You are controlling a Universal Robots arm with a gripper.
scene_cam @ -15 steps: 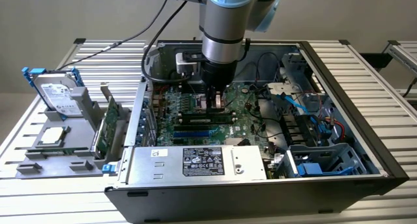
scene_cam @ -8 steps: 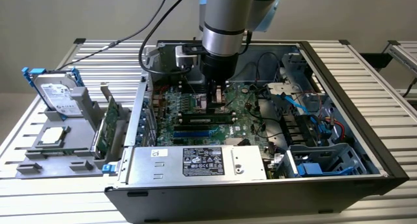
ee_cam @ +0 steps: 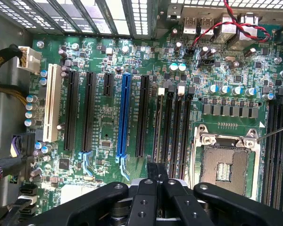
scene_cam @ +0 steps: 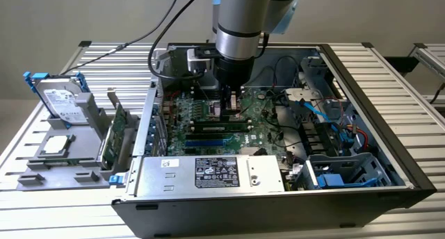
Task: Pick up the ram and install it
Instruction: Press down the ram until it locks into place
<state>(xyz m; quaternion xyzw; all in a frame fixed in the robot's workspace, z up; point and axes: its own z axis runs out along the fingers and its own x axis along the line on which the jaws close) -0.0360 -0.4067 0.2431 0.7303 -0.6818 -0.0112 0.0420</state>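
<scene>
1. While the arm reaches straight down into the open computer case (scene_cam: 379, 119), the end effector (scene_cam: 230, 106) sits low over the motherboard (ee_cam: 104, 141), between the blue slot (ee_cam: 124, 115) and the processor socket (ee_cam: 225, 162).
2. Its fingers are closed right together, with no gap to speak of between the tips in the wrist view (ee_cam: 155, 170).
3. From under those tips a thin dark edge runs along the memory slot nearest the blue slot. I take this to be the ram (ee_cam: 157, 122), seen edge-on and standing in or just over that slot.
4. Whether the closed fingers pinch the stick or only bear down on its top edge cannot be told.
5. The deciding relation is that the ram lies directly below the end effector, not off to a side. Its long axis runs parallel to the row of memory slots and to the blue slot, and the fingers cross it at about mid-length.
6. In the exterior view that axis runs from the view's left to its right.
7. Whether the stick is pressed fully home or its end latches have closed is hidden.
8. Outside the case, towards the exterior view's left, a wider green expansion card (scene_cam: 114, 132) and a hard drive (scene_cam: 61, 101) stand in a grey holder on the counter (scene_cam: 389, 62), well apart from the end effector.
</scene>
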